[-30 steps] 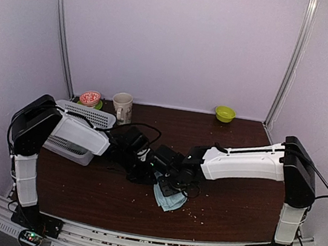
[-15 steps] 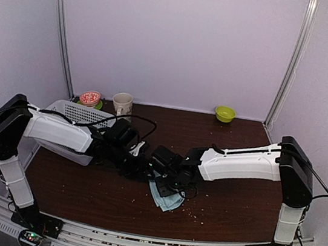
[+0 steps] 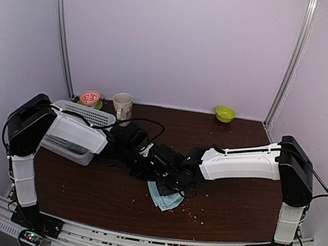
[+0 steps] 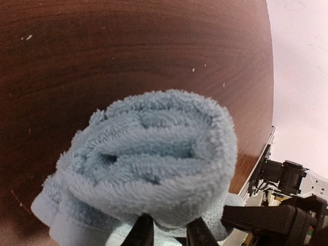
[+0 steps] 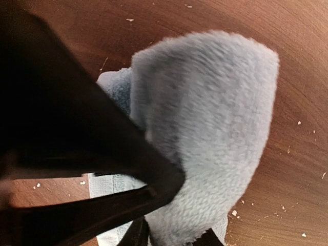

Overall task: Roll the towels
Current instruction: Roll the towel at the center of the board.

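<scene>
Left wrist view shows the light blue towel (image 4: 154, 154) wound into a thick roll above the dark wooden bench (image 4: 128, 46), with the left tool (image 4: 169, 233) closing on its lower edge. The right tool (image 5: 173, 237) pinches the same roll's fuzzy side. Both arms meet mid-bench.

1. No text, label, brand or number can be read in any view.
2. The red pattern on the bowl (image 3: 90, 98), at about 10 o'clock on the table (image 3: 233, 194), is too small to make out.
</scene>
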Robot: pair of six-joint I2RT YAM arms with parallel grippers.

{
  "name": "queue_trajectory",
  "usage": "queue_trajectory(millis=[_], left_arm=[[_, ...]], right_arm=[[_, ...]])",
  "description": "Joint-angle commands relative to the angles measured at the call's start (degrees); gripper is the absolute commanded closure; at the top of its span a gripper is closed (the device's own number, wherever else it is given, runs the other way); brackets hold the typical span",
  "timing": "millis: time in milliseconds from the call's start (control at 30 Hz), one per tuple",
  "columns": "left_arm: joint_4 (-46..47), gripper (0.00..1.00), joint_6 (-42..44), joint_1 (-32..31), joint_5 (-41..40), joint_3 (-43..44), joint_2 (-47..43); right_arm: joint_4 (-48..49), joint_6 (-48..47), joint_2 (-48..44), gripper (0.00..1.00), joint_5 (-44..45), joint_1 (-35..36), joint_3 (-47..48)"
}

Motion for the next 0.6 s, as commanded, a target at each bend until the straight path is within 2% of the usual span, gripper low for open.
queue_trajectory(millis=[0, 100, 267, 367, 567], left_arm=[[8.0, 0.8, -2.5, -0.2, 2.4, 0.6, 3.2], [8.4, 0.85, -3.4, -0.2, 1.9, -0.1, 5.0], [9.4, 1.0, -5.8, 0.0, 1.4, -1.5, 7.8], [12.3, 1.0, -8.2, 0.3, 1.6, -3.3, 8.5], [10.5, 1.0, -8.1, 0.5, 1.6, -2.8, 9.4]], right_arm=[[1.5, -1.3, 0.2, 0.73, -3.6, 0.2, -1.6], [2.4, -1.8, -0.5, 0.68, -4.3, 0.2, -2.1], [3.1, -2.3, -2.1, 0.54, -6.2, 0.0, -2.4], [2.1, -3.0, -3.4, 0.5, -7.3, -0.7, -3.2], [1.7, -5.3, -9.6, 0.46, -8.5, -2.1, -5.7]])
